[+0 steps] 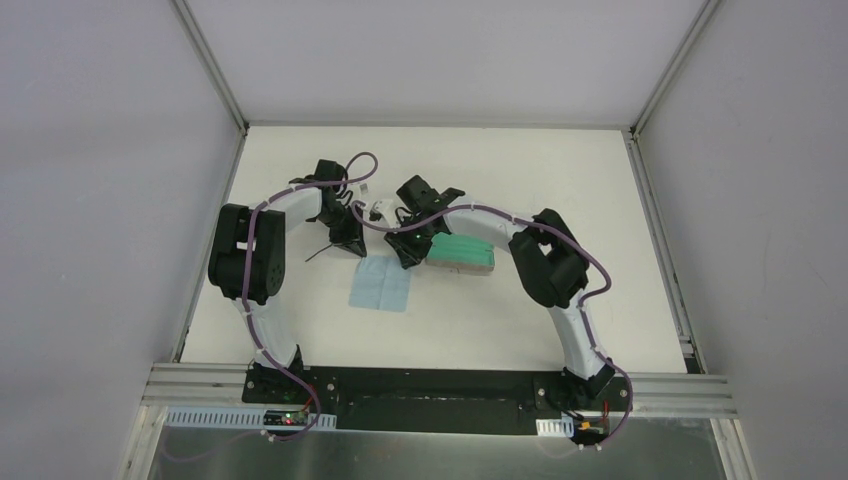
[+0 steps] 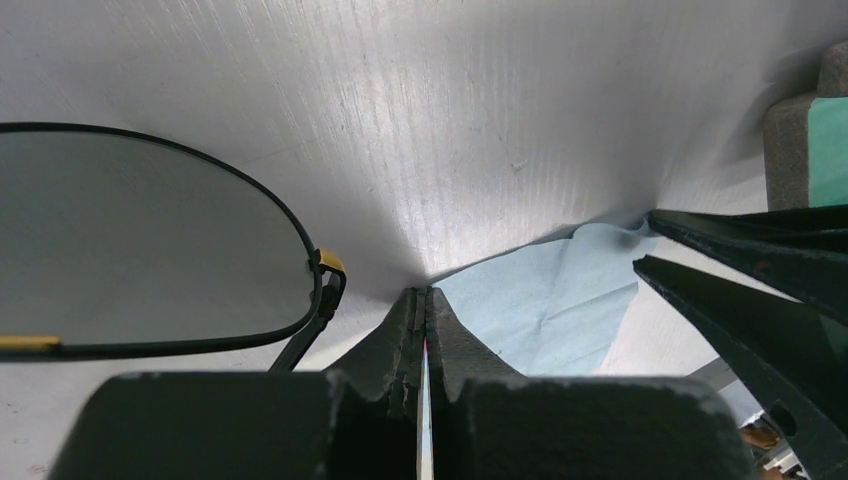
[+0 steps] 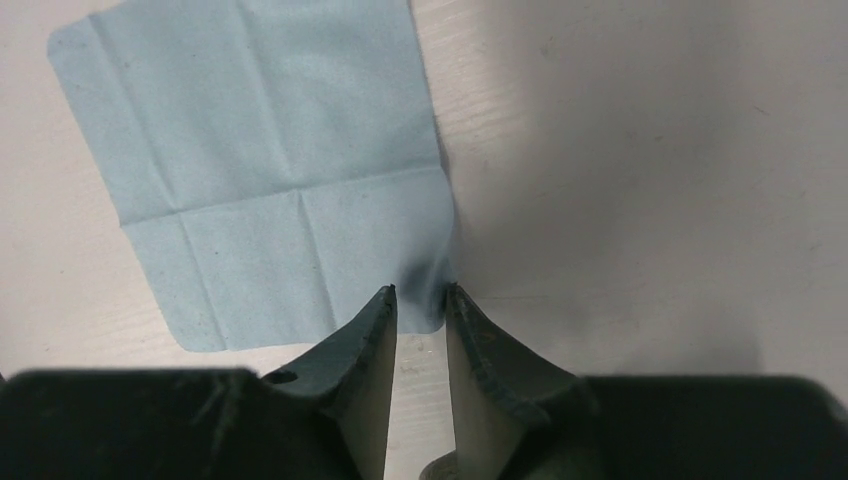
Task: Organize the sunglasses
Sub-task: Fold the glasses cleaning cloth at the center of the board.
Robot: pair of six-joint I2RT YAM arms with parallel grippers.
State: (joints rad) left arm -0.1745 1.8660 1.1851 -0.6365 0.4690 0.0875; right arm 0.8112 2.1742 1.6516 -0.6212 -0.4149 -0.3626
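Note:
One pair of sunglasses [image 2: 150, 240] shows. Its dark lens hangs close to the left of my left gripper [image 2: 425, 295], and a thin black arm runs down behind the left finger. The left jaws are pressed shut; a corner of the light blue cloth seems held there, but the grip point is hidden. From above the glasses [image 1: 322, 252] stick out below my left gripper [image 1: 348, 236]. My right gripper [image 3: 420, 295] is narrowly open, fingertips straddling another corner of the light blue cloth [image 3: 270, 170]. In the top view my right gripper [image 1: 410, 250] is at that corner of the cloth [image 1: 382, 283].
A case with a teal inside [image 1: 462, 252] lies open just right of the right gripper; its grey edge shows in the left wrist view [image 2: 790, 150]. The right gripper's dark fingers [image 2: 760, 270] are close to the left gripper. Both arms crowd the table's middle.

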